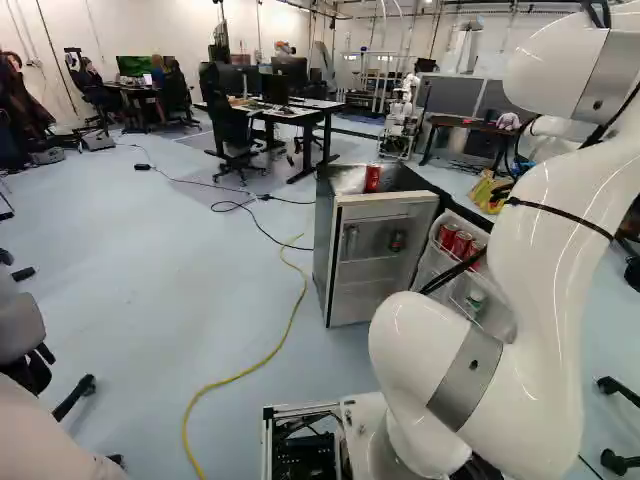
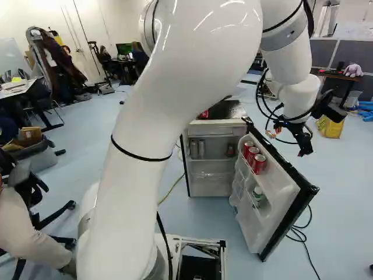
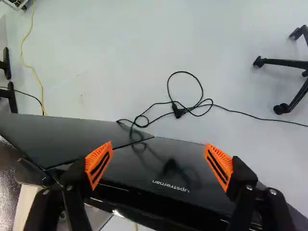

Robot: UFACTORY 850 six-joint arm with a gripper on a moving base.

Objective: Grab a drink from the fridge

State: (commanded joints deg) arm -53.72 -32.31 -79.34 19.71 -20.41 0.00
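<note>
White robot arm point(image 2: 134, 169) fills much of both base views. Silver fridge point(image 1: 323, 235) is next, standing on the floor ahead, with its black-edged door point(image 2: 277, 189) swung open. Black gripper point(image 2: 305, 151) hangs beyond the door in the right base view. Wrist view: fingers wide apart, one orange pad point(image 3: 98, 164) at each side, nothing held, the door's glossy black outer face under and ahead of them. Yellow cable point(image 1: 240, 375) runs over the floor left of the fridge in the left base view; a looped black cable point(image 3: 178, 111) lies on the floor ahead of the gripper. Drinks: three red cans point(image 2: 259, 164) in a row in the upper door rack, a green-topped container point(image 2: 257, 193) in the rack below, two silvery cans point(image 2: 201, 149) side by side inside the fridge, a dark can point(image 2: 231, 150) apart from them. One more red can point(image 1: 372, 178) is at the fridge's top.
</note>
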